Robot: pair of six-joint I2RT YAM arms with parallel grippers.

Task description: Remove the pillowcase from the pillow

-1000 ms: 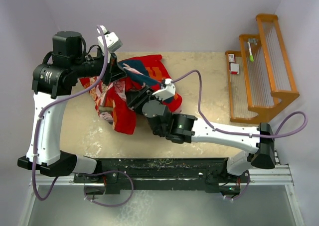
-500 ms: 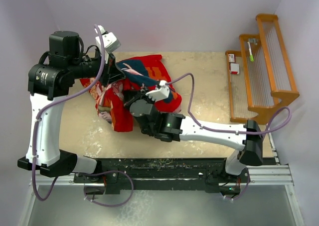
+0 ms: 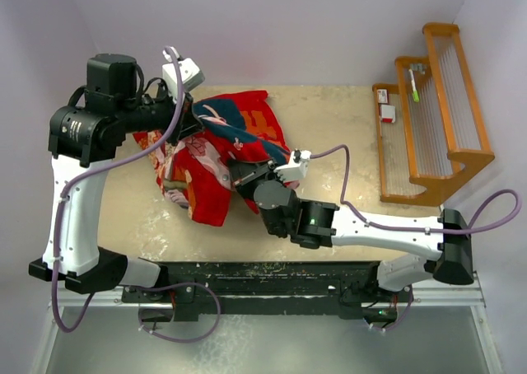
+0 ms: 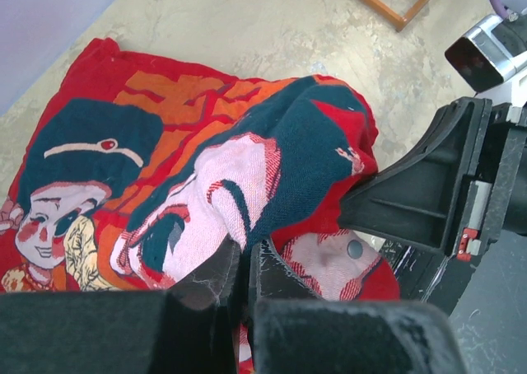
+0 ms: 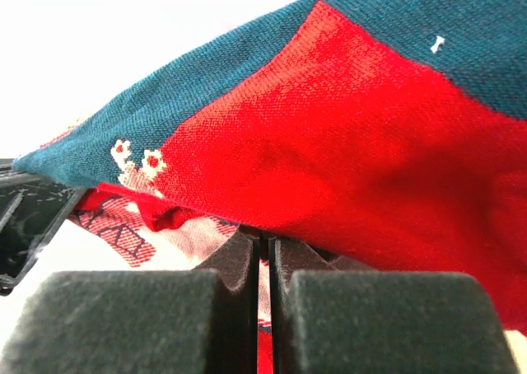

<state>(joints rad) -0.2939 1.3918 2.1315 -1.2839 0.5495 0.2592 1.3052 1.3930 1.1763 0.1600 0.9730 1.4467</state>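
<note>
The red-orange pillowcase [image 3: 216,153] lies bunched on the tan table, printed with cartoon faces and dark teal patches. No pillow shows; it is hidden or out of view. My left gripper [image 3: 186,123] is shut on a fold at the cloth's far left side; in the left wrist view its jaws [image 4: 244,257] pinch pinkish-white and teal fabric [image 4: 247,176]. My right gripper [image 3: 244,176] is shut on the near right edge. In the right wrist view red and teal cloth [image 5: 346,135] drapes over its closed jaws [image 5: 265,244], with a thin layer caught between them.
A wooden rack [image 3: 432,114] stands at the table's right side, holding a small red-and-white box [image 3: 385,96] and a green pen [image 3: 413,84]. Bare tabletop [image 3: 338,135] lies between cloth and rack. The right arm's black wrist [image 4: 428,193] sits close beside the left gripper.
My right gripper has shut on the pillowcase's near edge and drawn back toward the near right, its arm swinging right. The cloth spread slightly nearer. The left arm barely moved.
</note>
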